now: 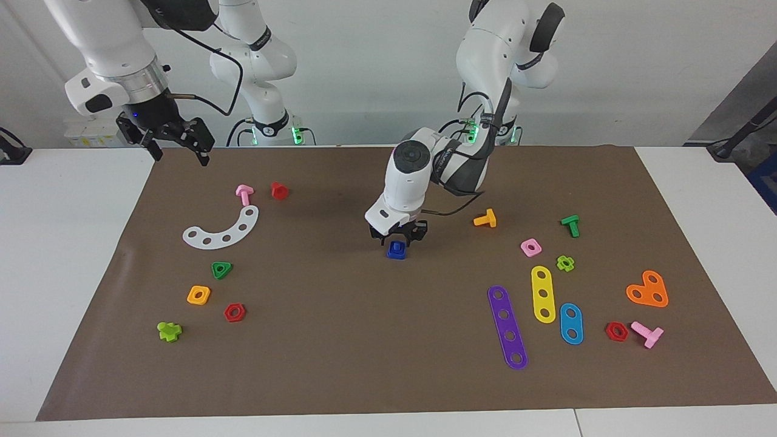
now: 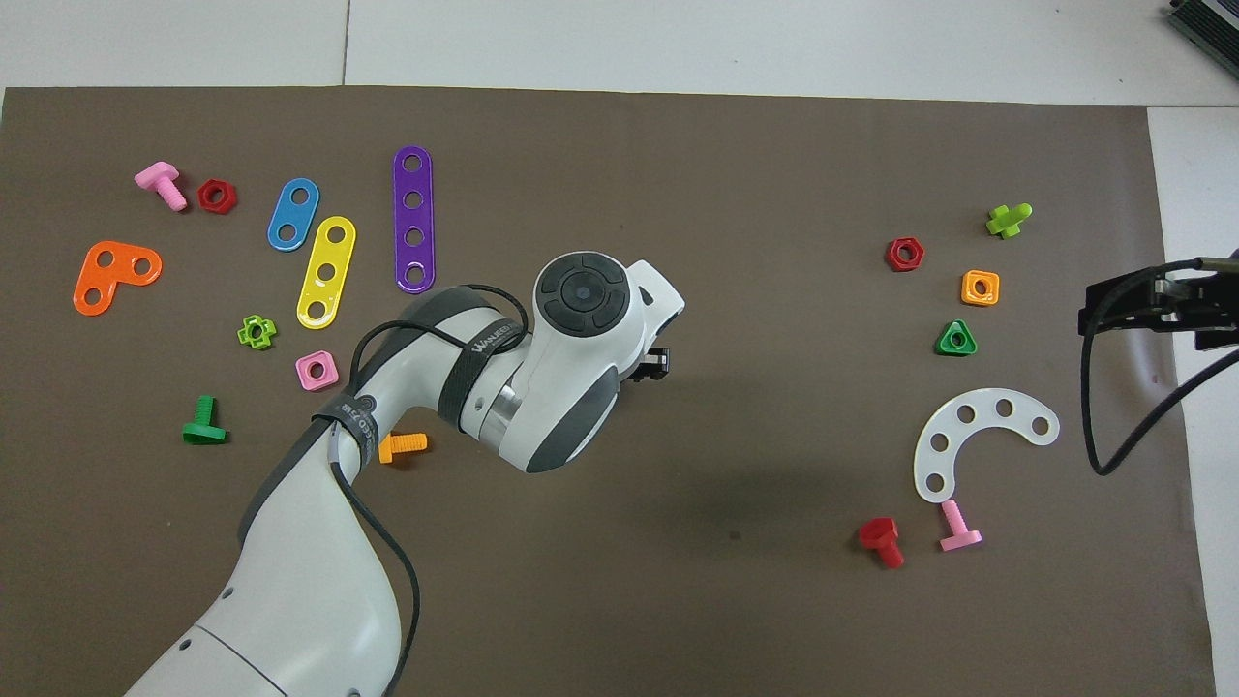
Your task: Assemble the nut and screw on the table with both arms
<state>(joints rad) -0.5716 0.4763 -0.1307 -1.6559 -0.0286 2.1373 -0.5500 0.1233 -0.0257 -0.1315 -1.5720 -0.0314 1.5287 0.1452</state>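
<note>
White table (image 1: pixel 73 255) under a wide brown mat (image 1: pixel 364 340) carries everything, with a pale wall at the robots' end. Largest on it are the two white arms. From its base the left arm (image 1: pixel 461 164) bends down to the middle of the mat, and its left hand (image 1: pixel 397 236) hangs low there, directly over the blue pieces. Its fingers stand parted, one to each side, and grip nothing. Right under that hand the dark-blue nut (image 1: pixel 396 250) lies on the mat; a blue round part shows in its centre hole, but whether that is the screw seated in it cannot be told. In the overhead view the arm's wrist hides both pieces.

Toward its own end of the table the right arm (image 1: pixel 115 54) waits, raised. Its right hand (image 1: pixel 176 142) hovers over the mat's edge, fingers spread wide, empty.

Well apart from the left hand, toward the left arm's end, lie an orange bolt (image 1: pixel 485 218) and a pink square nut (image 1: pixel 530 247).
</note>
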